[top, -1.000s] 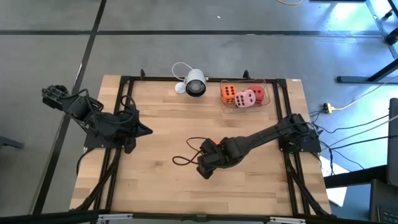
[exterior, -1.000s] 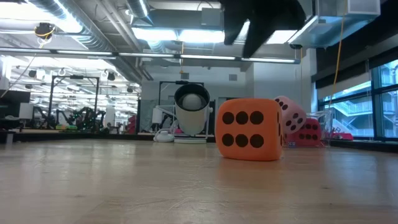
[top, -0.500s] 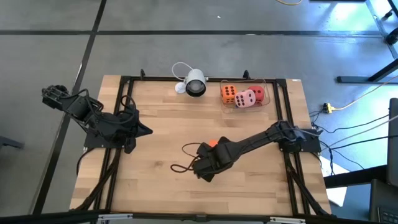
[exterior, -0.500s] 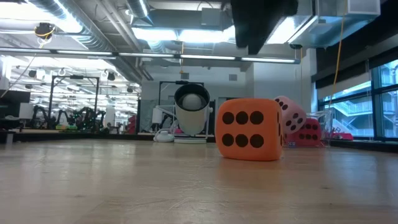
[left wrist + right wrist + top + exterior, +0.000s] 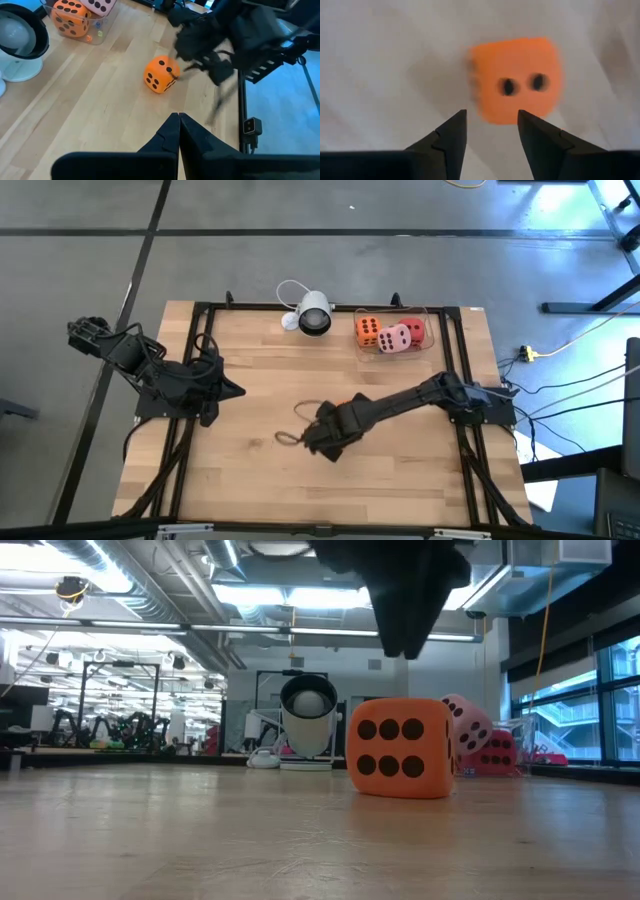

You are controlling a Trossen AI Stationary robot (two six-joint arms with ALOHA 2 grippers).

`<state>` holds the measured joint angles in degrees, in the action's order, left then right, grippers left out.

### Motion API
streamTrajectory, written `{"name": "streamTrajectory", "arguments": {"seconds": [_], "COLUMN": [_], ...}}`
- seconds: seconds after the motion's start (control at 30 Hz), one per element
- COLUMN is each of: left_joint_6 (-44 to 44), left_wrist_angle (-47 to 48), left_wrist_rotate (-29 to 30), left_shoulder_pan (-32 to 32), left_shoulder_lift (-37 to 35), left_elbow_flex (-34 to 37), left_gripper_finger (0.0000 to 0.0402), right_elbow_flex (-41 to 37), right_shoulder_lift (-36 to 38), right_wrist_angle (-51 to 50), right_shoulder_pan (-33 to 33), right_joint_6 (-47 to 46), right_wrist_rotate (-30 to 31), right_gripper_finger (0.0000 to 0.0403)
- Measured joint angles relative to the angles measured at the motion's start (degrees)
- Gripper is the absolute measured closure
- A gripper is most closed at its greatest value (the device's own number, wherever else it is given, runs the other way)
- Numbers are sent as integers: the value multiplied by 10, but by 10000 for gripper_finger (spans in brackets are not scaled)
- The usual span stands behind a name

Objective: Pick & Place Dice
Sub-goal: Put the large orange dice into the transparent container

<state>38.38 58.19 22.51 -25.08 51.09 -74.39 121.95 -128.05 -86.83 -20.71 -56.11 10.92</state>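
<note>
Dice are found in two places: three are gathered in a clear container (image 5: 428, 326) at the far edge of the worktop (image 5: 260, 390), and one lone orange die (image 5: 160, 75) lies on the bare wood near the middle. In the container an orange die (image 5: 367, 330), a pink die (image 5: 396, 338) and a red die (image 5: 414, 328) are packed close together, the pink one touching both neighbours. A white round lamp (image 5: 313, 314) stands just beside the container. From above, the lone die is almost wholly hidden under the right arm, whereas in the left wrist view it is shown plainly, resting flat with dark dots on its faces. The right claw (image 5: 487, 131) is held above this die with its fingers spread apart, and in the right wrist view the die is seen just beyond the gap between them, apparently not touched, though blur makes this uncertain. The left claw (image 5: 179, 131) is parked at the left side of the worktop, its fingers pressed together.
</note>
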Motion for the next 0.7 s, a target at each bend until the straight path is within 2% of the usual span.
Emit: {"name": "streamTrajectory", "arguments": {"seconds": [0.07,0.13,0.23,0.43,0.7], "left_joint_6": [0,0,0,0,1], "left_wrist_angle": [0,0,0,0,0], "left_wrist_rotate": [0,0,0,-1,-1], "left_shoulder_pan": [0,0,0,0,0], "left_shoulder_lift": [0,0,0,0,0], "left_elbow_flex": [0,0,0,0,0], "left_gripper_finger": [397,397,397,397,397], "right_elbow_flex": [-1,-9,-21,-69,-153], "right_shoulder_lift": [0,0,0,1,10], "right_wrist_angle": [-21,-19,-15,9,96], "right_shoulder_pan": [8,10,7,8,6], "right_joint_6": [-15,7,39,42,57], "right_wrist_rotate": [-7,-19,-26,-25,0], "right_gripper_finger": [217,203,174,120,104]}}
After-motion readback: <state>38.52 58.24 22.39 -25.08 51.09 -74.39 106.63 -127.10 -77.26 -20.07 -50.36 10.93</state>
